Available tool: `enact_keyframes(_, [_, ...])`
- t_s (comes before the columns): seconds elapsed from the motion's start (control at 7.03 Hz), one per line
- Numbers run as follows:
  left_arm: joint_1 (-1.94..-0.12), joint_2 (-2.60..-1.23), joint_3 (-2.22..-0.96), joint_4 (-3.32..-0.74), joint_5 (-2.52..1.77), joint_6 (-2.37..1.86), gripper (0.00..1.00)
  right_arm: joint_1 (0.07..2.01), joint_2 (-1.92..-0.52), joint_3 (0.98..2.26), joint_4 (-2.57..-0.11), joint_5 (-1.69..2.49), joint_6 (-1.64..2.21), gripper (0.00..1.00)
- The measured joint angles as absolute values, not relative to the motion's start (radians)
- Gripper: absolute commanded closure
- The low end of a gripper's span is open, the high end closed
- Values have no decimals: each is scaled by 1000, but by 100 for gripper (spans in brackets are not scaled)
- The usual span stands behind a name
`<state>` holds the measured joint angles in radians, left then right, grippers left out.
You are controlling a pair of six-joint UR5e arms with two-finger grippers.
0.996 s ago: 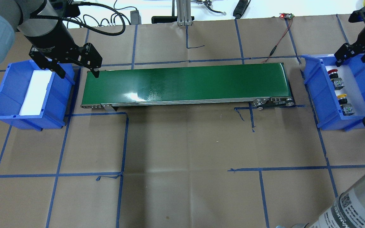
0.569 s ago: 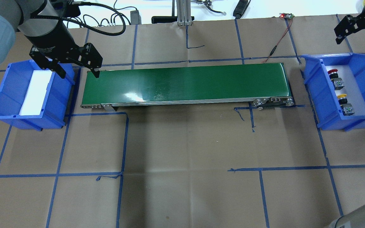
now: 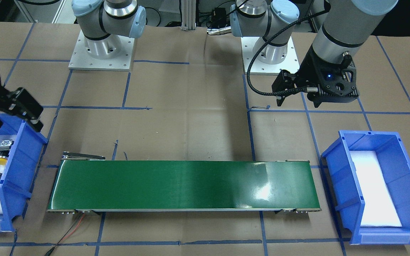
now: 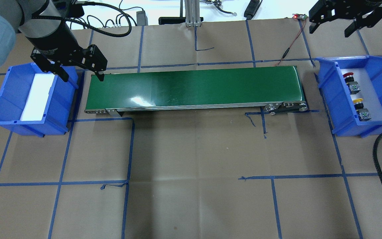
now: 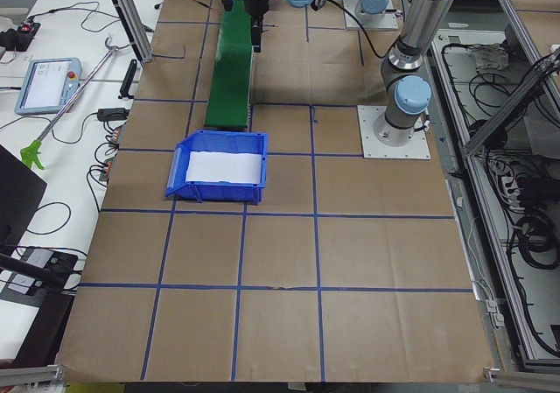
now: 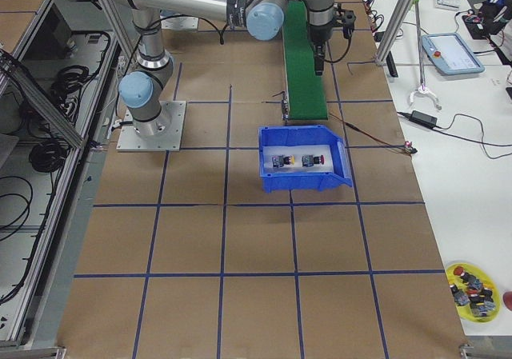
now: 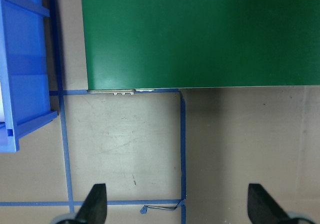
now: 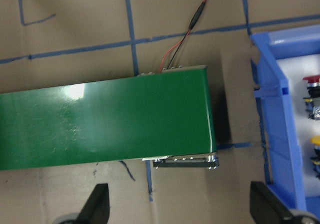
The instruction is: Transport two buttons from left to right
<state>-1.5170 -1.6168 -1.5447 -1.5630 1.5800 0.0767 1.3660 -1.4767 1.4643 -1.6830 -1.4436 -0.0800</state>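
Red button (image 4: pixel 348 75) and yellow button (image 4: pixel 357 101) lie on their sides in the right blue bin (image 4: pixel 326 89), apart from each other, the red one farther from the robot. Left jaws: released, empty, above the left end of the conveyor belt (image 4: pixel 194 87), beside the left blue bin (image 4: pixel 2 96) with its white liner (image 4: pixel 36 96). Right jaws: released, empty, raised over the desk (image 4: pixel 194 159) beyond the right bin's far corner.

Green conveyor belt (image 4: pixel 194 87), white-lined blue bin (image 4: pixel 60 103), second blue bin (image 4: pixel 332 99)
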Motion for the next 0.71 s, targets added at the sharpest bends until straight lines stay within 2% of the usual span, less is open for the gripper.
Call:
enact_keyframes(0.28, [-1517,-1617,-1545,-1563,1580,77,0,1426,-1557,1508,-1586,-1444,8,0])
enact_keyframes(0.71, [-1517,-1617,-1546,-1563,1579,76,0,1552,-1593,1572,-1527,-1484,44,0])
